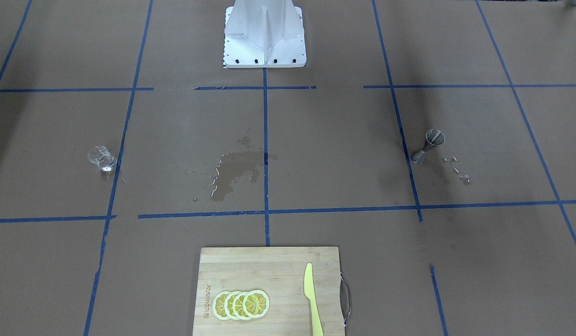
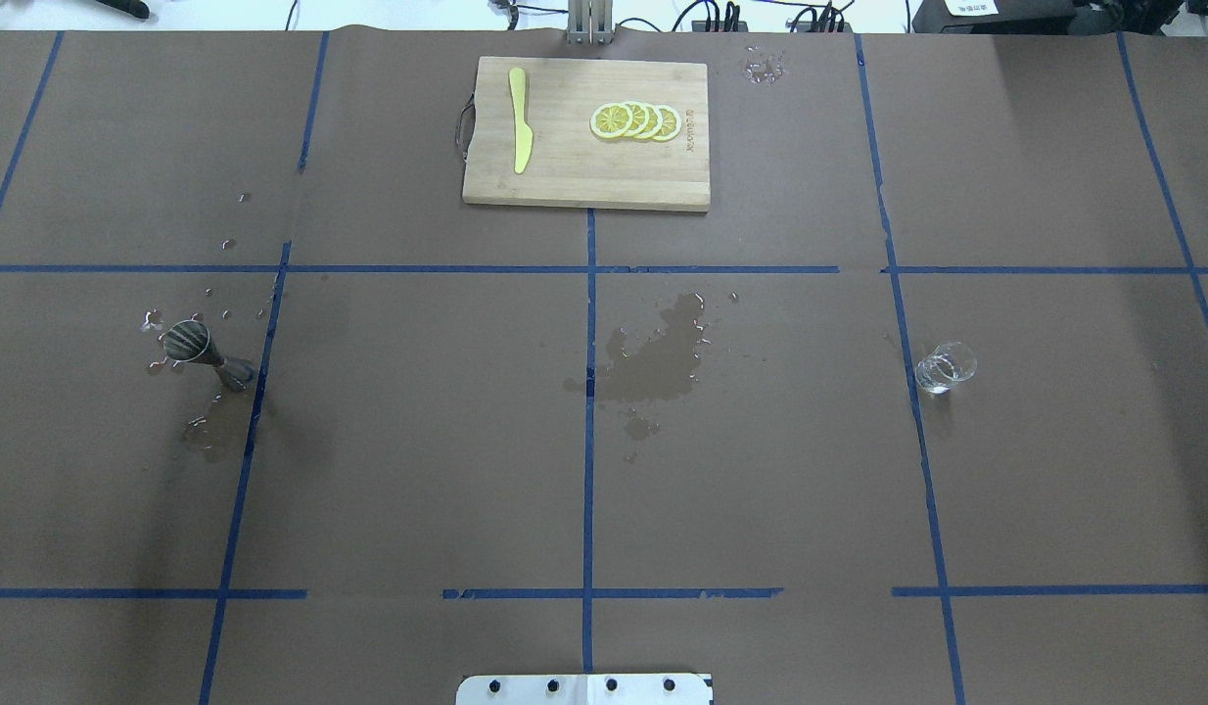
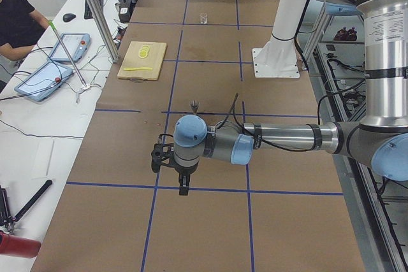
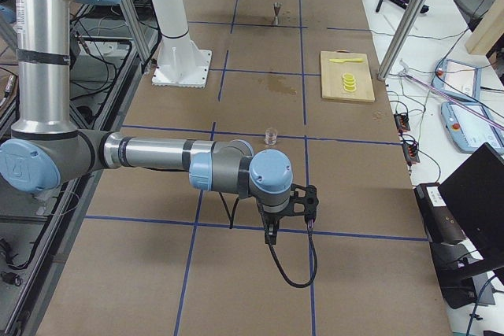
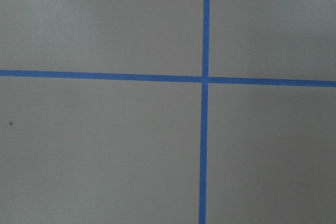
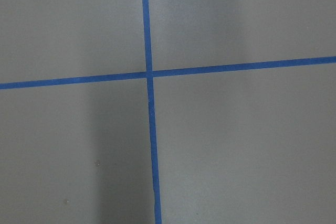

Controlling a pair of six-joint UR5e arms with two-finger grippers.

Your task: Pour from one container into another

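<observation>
On the brown-papered table (image 2: 418,460), crossed by blue tape lines (image 2: 588,470), the metal jigger (image 2: 209,355) stands on the robot's left side, just beside a tape line and ringed by small droplets (image 2: 155,318). The clear glass (image 2: 946,368) stands well apart from it on the robot's right side, also just beside a tape line. Whether either vessel holds liquid cannot be made out. Between them, near the table's middle, lies a dark wet patch (image 2: 658,357). At the edge farthest from the robot, a wooden cutting board (image 2: 565,181) carries a yellow knife (image 2: 520,132) and a row of overlapping lemon slices (image 2: 635,120); the front-facing view cuts off the board's outer edge and one end of the knife. The arms show only in the side views. The left pincer (image 3: 183,189) points down above the paper, nearer the left side camera than the jigger. The right pincer (image 4: 272,235) likewise points down, nearer the right side camera than the glass. From these views it cannot be told whether either pincer is wide or narrow. Each wrist view shows only bare paper and a tape crossing.
</observation>
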